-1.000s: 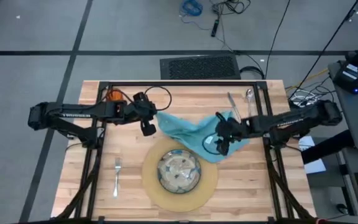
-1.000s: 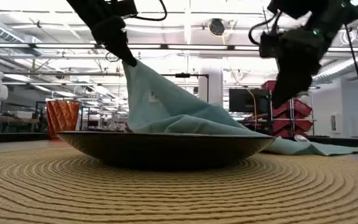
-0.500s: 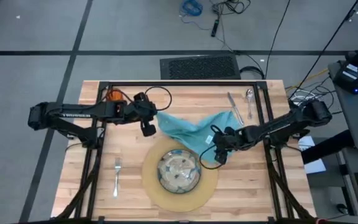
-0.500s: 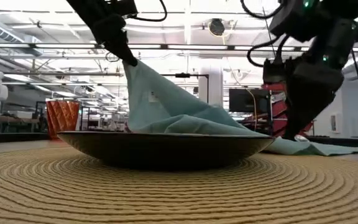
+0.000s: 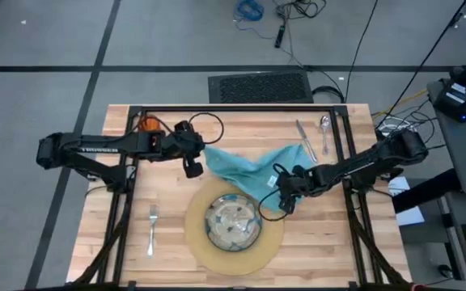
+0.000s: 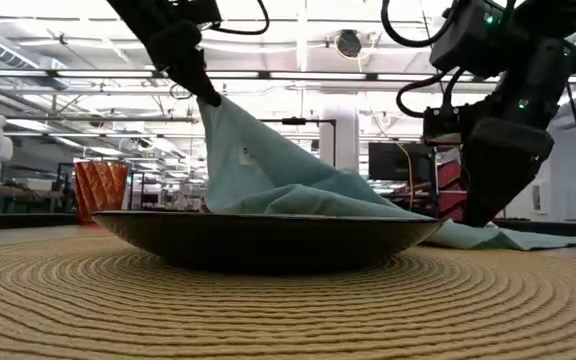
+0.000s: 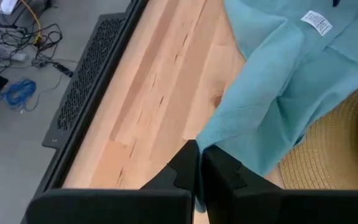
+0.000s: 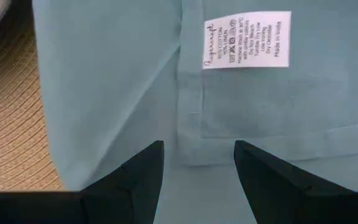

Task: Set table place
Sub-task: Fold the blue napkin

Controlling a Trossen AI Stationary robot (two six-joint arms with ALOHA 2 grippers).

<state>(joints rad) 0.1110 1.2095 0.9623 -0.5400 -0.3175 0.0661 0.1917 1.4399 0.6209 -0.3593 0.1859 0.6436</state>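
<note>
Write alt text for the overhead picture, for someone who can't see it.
From above, two dark robot arms work a teal napkin on a wooden table: the left gripper holds one corner, and the right gripper hangs over the opposite edge, jaws open. A plate sits on a round mat, a fork to its left.

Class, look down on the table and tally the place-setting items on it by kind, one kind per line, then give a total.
Mat: 1
Plate: 1
Napkin: 1
Fork: 1
Knife: 1
Spoon: 1
Orange cup: 1
Total: 7
</note>
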